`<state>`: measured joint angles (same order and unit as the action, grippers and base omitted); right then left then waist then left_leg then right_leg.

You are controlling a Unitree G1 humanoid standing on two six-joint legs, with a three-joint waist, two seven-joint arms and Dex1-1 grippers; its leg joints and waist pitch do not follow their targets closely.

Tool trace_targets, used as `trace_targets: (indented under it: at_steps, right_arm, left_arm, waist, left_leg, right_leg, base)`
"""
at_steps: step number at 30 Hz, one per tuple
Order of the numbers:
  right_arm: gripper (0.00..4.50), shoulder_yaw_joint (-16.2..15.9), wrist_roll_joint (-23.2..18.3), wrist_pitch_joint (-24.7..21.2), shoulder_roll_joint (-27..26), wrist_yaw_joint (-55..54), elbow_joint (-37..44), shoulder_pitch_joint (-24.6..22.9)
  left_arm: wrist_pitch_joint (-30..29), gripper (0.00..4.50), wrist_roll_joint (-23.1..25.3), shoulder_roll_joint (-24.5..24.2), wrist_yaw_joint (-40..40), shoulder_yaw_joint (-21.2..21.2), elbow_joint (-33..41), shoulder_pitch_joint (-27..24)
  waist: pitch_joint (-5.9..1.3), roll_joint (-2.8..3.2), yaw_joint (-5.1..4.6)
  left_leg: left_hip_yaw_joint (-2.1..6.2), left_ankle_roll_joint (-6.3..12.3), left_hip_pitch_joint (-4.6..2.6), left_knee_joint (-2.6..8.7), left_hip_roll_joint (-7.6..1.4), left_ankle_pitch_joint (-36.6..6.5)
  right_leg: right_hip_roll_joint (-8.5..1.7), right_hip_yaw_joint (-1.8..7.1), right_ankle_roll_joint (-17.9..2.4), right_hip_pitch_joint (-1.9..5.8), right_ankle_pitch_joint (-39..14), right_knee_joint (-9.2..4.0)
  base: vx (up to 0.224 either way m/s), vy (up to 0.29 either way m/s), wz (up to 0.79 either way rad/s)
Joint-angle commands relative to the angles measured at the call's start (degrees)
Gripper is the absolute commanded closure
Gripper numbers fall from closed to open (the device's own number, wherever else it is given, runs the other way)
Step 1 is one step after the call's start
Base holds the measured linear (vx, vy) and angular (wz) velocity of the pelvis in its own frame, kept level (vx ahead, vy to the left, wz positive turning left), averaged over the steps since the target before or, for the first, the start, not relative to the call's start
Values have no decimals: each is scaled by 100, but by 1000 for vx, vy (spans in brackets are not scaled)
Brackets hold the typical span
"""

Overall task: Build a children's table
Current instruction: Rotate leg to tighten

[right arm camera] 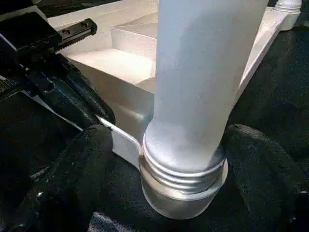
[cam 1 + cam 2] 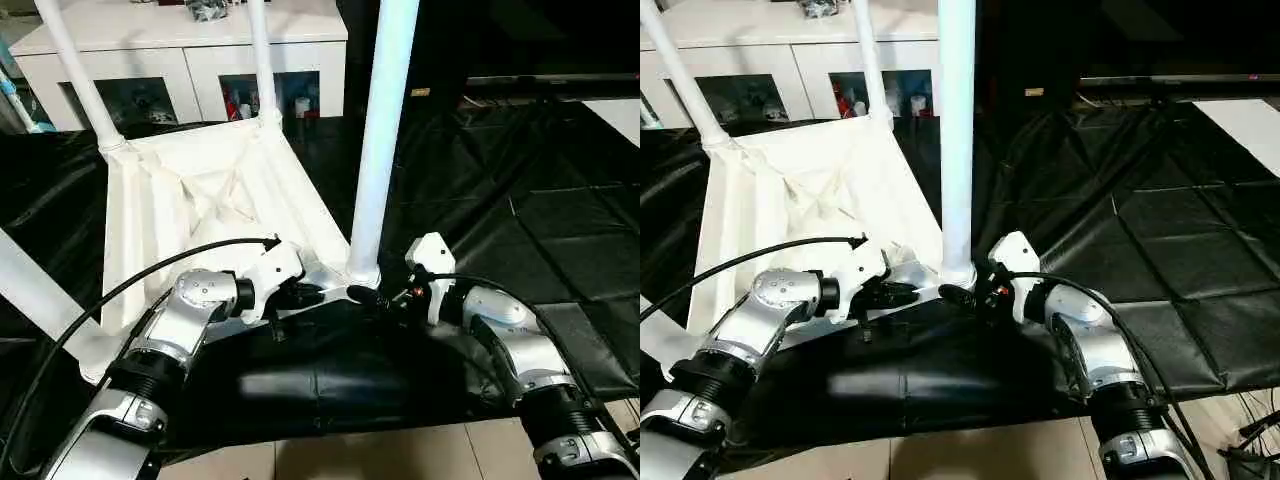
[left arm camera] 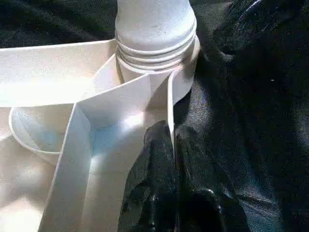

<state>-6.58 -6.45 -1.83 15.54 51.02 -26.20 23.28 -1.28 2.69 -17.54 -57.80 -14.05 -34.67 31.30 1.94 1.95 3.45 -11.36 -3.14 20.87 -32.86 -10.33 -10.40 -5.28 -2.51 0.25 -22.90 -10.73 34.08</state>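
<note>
**Left claw pinches tabletop rim, right claw spread around near leg base**

Left gripper (image 3: 171,159): fingers pressed together on the thin edge wall of the children's table (image 2: 200,190), pinching it just beside the near corner socket (image 1: 186,193). Right gripper (image 1: 169,169): jaws spread wide, one black pad on each side of the near leg (image 2: 385,130) at its base; pads look close to the tube, contact cannot be told

Landmark = near leg. It stands upright in the near corner socket, with thread rings showing just above the socket lip, so probably not fully seated. Left gripper is just to the robot's left of it, right gripper just to the right. The tabletop lies upside down on the black cloth (image 2: 560,230), ribbed underside up, stretching away and leftward from the near leg. Two more legs (image 2: 80,80) stand in the far sockets beyond it; a fourth white tube crosses the frame well left of it. White cabinet (image 2: 180,50) is farthest back

Step in hand, as judged: seating or tightening the near leg. To do it well: keep the left pinch firm so the top does not spin or slide on the cloth, close the right pads squarely low on the tube, turn it without tilting, stop once the rings vanish into the socket. Risk: slick tapered tube slipping through the pads, or cross-threading if leaned
</note>
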Motion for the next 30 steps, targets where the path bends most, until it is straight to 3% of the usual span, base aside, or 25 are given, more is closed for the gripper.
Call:
trace_targets:
  at_steps: [1, 30]
  right_arm:
    - [64, -229, 51, -72, -47, 99, 0, -44]
    - [64, -229, 51, -72, -47, 99, 0, -44]
  left_arm:
    - [-49, 450, 84, 38, -23, -184, -198, -180]
    - [-49, 450, 84, 38, -23, -184, -198, -180]
  waist:
    - [-324, -79, 42]
    - [-332, -81, 42]
  left_leg:
    - [107, 575, -24, 316, -257, -970]
    - [106, 606, -25, 304, -255, -904]
  right_leg:
    - [-288, 173, -1512, 283, -478, -314]
    - [-281, 170, -1540, 286, -356, -295]
  base:
    - [0, 0, 0]
    - [0, 0, 0]
